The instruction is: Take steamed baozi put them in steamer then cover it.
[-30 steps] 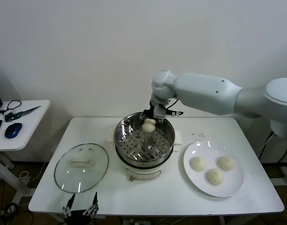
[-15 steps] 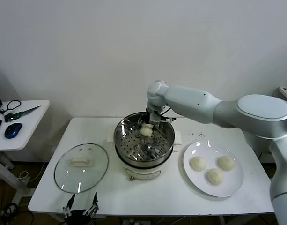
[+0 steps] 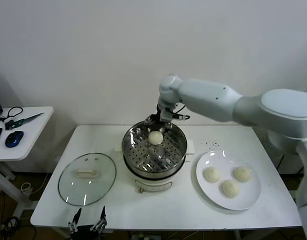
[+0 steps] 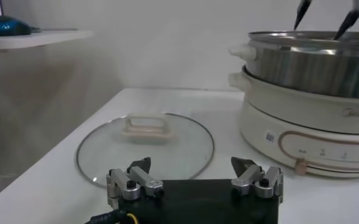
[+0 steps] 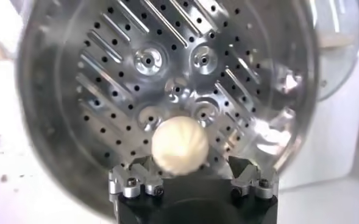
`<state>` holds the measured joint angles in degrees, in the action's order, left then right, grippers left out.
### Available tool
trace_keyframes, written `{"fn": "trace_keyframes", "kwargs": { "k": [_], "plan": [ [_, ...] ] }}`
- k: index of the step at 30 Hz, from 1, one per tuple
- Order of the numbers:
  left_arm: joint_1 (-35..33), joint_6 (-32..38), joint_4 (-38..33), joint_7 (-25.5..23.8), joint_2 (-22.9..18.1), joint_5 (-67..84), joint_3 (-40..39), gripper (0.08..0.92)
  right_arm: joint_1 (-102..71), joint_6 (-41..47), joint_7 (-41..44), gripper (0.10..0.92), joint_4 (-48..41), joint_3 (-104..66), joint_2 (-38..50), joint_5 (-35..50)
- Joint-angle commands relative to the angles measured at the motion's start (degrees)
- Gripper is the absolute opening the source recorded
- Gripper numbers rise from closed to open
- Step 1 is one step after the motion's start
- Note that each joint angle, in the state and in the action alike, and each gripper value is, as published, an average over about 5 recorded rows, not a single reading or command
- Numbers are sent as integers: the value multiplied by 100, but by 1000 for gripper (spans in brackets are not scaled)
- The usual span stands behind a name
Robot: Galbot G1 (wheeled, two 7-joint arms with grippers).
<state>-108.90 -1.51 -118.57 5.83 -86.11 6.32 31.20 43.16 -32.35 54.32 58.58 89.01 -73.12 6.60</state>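
One steamed baozi (image 3: 155, 137) lies on the perforated tray of the steamer (image 3: 143, 159). My right gripper (image 3: 161, 124) is open just above it, over the pot's back rim. In the right wrist view the baozi (image 5: 179, 145) lies free on the tray between my open gripper's (image 5: 189, 163) spread fingers. Three more baozi (image 3: 229, 188) sit on the white plate (image 3: 251, 197) right of the steamer. The glass cover (image 3: 87, 178) lies flat on the table left of the steamer. My left gripper (image 3: 86, 220) is open and parked at the table's front edge, in front of the cover (image 4: 145, 146).
A side table (image 3: 28, 135) at the far left holds a blue mouse (image 3: 14, 139) and scissors. The steamer's white base and knob (image 4: 300, 165) face the front. The wall stands close behind the table.
My right gripper lowered the baozi onto the steamer tray, let go of it and rose a little toward the pot's back rim. The left arm has not moved.
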Motion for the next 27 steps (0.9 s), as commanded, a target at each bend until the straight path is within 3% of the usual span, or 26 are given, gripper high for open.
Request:
{"fn": "trace_keyframes", "kwargs": {
  "k": [1, 5, 13, 19, 27],
  "plan": [
    [8, 13, -3, 3, -1, -56, -28, 823, 1809, 2579, 774, 823, 1398, 1714, 1806, 3468],
    [25, 19, -9, 4, 10, -51, -27, 823, 1947, 3806, 502, 823, 2183, 2156, 2919, 3330],
    [86, 8, 26, 3, -4, -57, -86, 823, 1000, 5012, -140, 823, 3353, 2144, 4303, 2952],
    [70, 21, 31, 8, -24, -71, -100, 823, -432, 5358, -552, 823, 3260, 1168, 4419, 2528],
    [47, 37, 14, 21, -59, -69, -62, 823, -2079, 5629, -880, 823, 2423, -369, 4066, 1779]
  ]
}}
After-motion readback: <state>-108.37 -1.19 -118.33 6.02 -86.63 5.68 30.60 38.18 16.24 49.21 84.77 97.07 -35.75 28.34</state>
